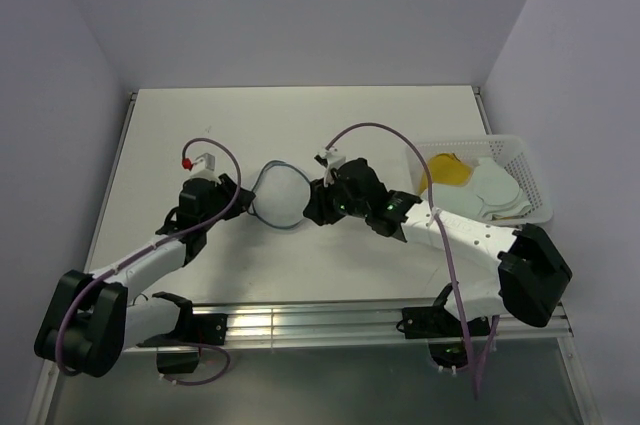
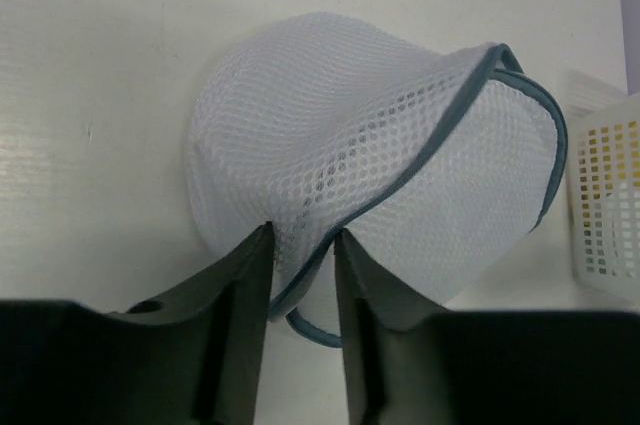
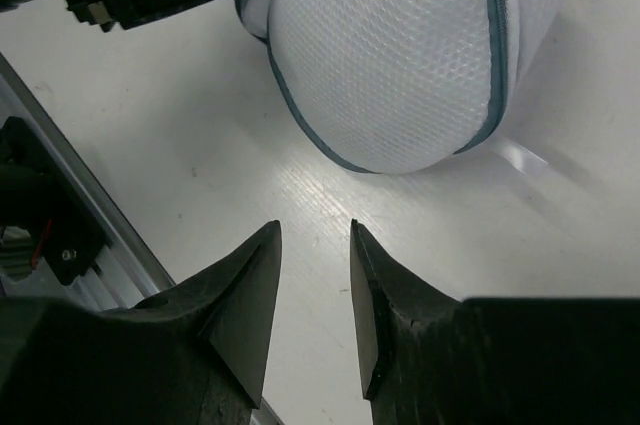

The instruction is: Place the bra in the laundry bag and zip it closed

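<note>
From above, we see the laundry bag (image 1: 280,195) lying on the white table (image 1: 300,125) between the two arms. The left gripper (image 1: 240,202) is at its left edge and the right gripper (image 1: 313,209) just beside its right edge. A yellow piece (image 1: 447,170) and white pieces (image 1: 495,190) lie in the perforated basket (image 1: 538,185) to the right. They may be bras, but we cannot confirm that.

At the left wrist, the fingers straddle the bag's dark zipper rim (image 2: 440,135) where mesh and rim pass between them. We cannot tell whether they are actually pinching it. The rim looks parted near the top, so we judge the bag not fully zipped.

At the right wrist, the fingers stand apart over bare table with nothing between them, and the bag (image 3: 400,55) lies ahead of them.

We see two risks. The soft mesh could slip out of a shallow bite on the rim. The light bag could also slide or collapse if only one side is held while the zipper is pulled.
</note>
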{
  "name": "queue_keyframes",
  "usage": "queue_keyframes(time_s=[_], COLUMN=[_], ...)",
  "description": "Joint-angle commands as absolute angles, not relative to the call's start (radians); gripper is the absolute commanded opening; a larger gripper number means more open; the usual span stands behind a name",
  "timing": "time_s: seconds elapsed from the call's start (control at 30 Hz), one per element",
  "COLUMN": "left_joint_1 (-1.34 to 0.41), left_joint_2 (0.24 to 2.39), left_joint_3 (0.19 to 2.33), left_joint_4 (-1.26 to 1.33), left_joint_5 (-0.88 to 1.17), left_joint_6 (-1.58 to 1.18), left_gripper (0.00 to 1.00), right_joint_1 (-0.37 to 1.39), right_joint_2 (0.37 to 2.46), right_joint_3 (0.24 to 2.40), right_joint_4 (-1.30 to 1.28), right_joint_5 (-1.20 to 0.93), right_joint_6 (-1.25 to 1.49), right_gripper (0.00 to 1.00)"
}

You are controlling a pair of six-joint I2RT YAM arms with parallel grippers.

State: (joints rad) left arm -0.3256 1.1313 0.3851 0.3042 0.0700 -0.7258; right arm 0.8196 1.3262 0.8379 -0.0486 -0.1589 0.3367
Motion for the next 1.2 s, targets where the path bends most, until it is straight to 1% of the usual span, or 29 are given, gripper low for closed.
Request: queue_keyframes(time_s=[0.0, 0.03, 0.07, 0.1, 0.13, 0.23, 0.33, 0.37, 0.43, 0.5, 0.53, 0.63, 0.67, 0.7, 0.77, 0.83, 0.93, 1.07, 1.17], left_joint_1=[-0.333, -0.333, -0.336, -0.340, -0.345, -0.354, -0.365, -0.371, -0.380, -0.403, -0.414, -0.451, -0.456, -0.460, -0.460, -0.462, -0.465, -0.465, -0.466], left_joint_2=[1.169, 1.172, 1.169, 1.163, 1.143, 1.092, 1.033, 1.013, 0.956, 0.927, 0.907, 0.878, 0.873, 0.870, 0.874, 0.876, 0.867, 0.894, 0.902], left_joint_3=[0.383, 0.383, 0.377, 0.373, 0.368, 0.344, 0.316, 0.298, 0.276, 0.244, 0.236, 0.212, 0.201, 0.198, 0.199, 0.202, 0.215, 0.255, 0.258], left_joint_4=[0.410, 0.417, 0.425, 0.431, 0.430, 0.426, 0.425, 0.420, 0.422, 0.425, 0.426, 0.439, 0.448, 0.459, 0.482, 0.517, 0.518, 0.503, 0.497], left_joint_5=[0.064, 0.063, 0.064, 0.064, 0.058, 0.051, 0.072, 0.081, 0.089, 0.078, 0.075, 0.061, 0.061, 0.067, 0.093, 0.112, 0.104, 0.129, 0.124], left_joint_6=[-0.709, -0.712, -0.718, -0.719, -0.722, -0.732, -0.747, -0.762, -0.802, -0.828, -0.840, -0.876, -0.887, -0.897, -0.926, -0.942, -0.951, -0.950, -0.954], left_gripper=[0.34, 0.24, 0.17, 0.05, 0.00, 0.00, 0.00, 0.00, 0.00, 0.00, 0.00, 0.00, 0.00, 0.00, 0.00, 0.00, 0.00, 0.00, 0.00], right_joint_1=[0.845, 0.847, 0.847, 0.845, 0.845, 0.833, 0.795, 0.775, 0.753, 0.726, 0.720, 0.704, 0.700, 0.699, 0.715, 0.730, 0.782, 0.891, 0.911], right_joint_2=[1.316, 1.330, 1.338, 1.359, 1.373, 1.448, 1.526, 1.541, 1.595, 1.652, 1.670, 1.719, 1.726, 1.718, 1.681, 1.591, 1.473, 1.408, 1.404], right_joint_3=[0.830, 0.830, 0.828, 0.827, 0.831, 0.879, 0.919, 0.922, 0.925, 0.949, 0.960, 1.005, 1.032, 1.045, 1.014, 0.964, 0.856, 0.740, 0.716], right_joint_4=[0.058, 0.070, 0.078, 0.089, 0.094, 0.084, 0.080, 0.089, 0.126, 0.143, 0.165, 0.201, 0.190, 0.172, 0.138, 0.143, 0.158, 0.179, 0.221], right_joint_5=[-0.150, -0.138, -0.114, -0.094, -0.072, -0.006, 0.024, 0.029, 0.035, 0.025, 0.017, -0.015, -0.041, -0.052, -0.048, -0.029, -0.011, -0.040, -0.055], right_joint_6=[0.388, 0.394, 0.406, 0.414, 0.422, 0.433, 0.457, 0.474, 0.494, 0.500, 0.500, 0.502, 0.494, 0.480, 0.456, 0.456, 0.434, 0.353, 0.344], right_gripper=[0.42, 0.45, 0.50, 0.51, 0.52, 0.51, 0.40, 0.35, 0.33, 0.33, 0.34, 0.43, 0.51, 0.54, 0.60, 0.62, 0.69, 0.69, 0.67])
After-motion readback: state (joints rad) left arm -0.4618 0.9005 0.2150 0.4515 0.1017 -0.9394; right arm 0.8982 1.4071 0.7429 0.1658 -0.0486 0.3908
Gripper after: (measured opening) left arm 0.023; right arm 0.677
